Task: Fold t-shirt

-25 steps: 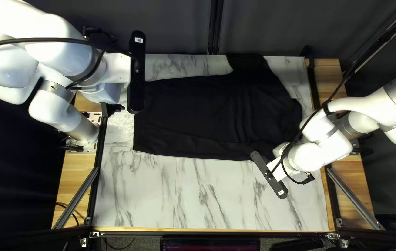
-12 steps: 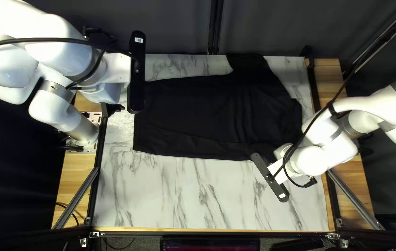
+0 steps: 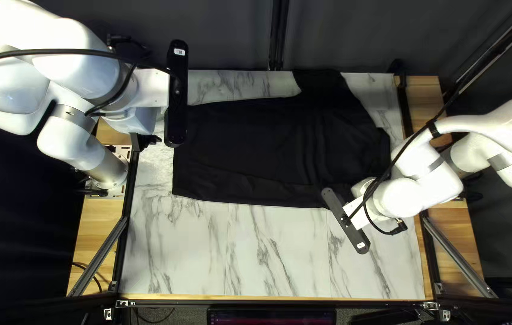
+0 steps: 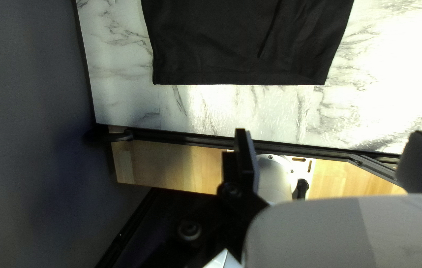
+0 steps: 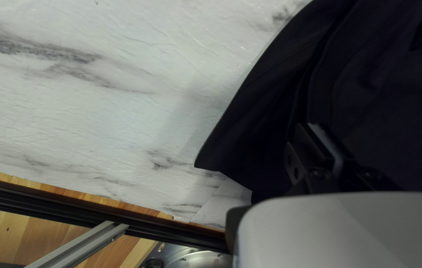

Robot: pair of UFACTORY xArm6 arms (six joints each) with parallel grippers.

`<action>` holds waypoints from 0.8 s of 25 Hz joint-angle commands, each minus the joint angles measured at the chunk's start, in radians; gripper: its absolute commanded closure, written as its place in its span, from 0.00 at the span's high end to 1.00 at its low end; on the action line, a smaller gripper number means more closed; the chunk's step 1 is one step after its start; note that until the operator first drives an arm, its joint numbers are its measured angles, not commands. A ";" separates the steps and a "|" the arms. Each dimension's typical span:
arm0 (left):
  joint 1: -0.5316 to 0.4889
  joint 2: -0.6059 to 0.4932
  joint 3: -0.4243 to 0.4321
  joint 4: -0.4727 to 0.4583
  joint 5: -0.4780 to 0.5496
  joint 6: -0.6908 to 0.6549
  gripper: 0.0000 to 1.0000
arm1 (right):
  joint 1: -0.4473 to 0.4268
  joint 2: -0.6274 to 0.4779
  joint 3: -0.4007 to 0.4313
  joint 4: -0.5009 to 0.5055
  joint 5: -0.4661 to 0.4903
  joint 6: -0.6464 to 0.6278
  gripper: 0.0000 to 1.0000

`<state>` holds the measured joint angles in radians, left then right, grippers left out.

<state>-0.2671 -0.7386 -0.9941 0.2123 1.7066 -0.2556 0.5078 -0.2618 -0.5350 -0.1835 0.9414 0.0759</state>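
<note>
A black t-shirt [image 3: 256,144] lies across the upper middle of the table, hem to the left, one sleeve spread toward the far edge. My left gripper [image 3: 142,142] hangs over the table's left edge, off the cloth; in the left wrist view the left gripper [image 4: 332,154] is open, the t-shirt's hem [image 4: 241,78] lying ahead of it. At the shirt's near right part is my right gripper [image 3: 357,218], mostly hidden under its wrist. From the right wrist, the right gripper [image 5: 322,136] looks shut over the dark cloth [image 5: 265,119], no fabric discernible between its fingers.
Bare marble tabletop [image 3: 268,253] spans the near side. Dark rails [image 3: 125,222] run along the table's side edges, with wooden strips [image 3: 96,222] outside them. A dark curtain [image 3: 226,36] hangs behind the far edge.
My right arm's wrist has shifted slightly, first toward the near right, then back toward the far left. The left arm and the shirt look unchanged.
</note>
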 commanded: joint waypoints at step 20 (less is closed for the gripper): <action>0.000 0.000 0.000 0.000 0.000 0.000 1.00 | -0.021 0.039 0.127 0.076 -0.193 -0.055 1.00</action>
<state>-0.2671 -0.7386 -0.9941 0.2123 1.7066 -0.2556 0.4938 -0.1941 -0.4035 -0.0833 0.7174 0.0136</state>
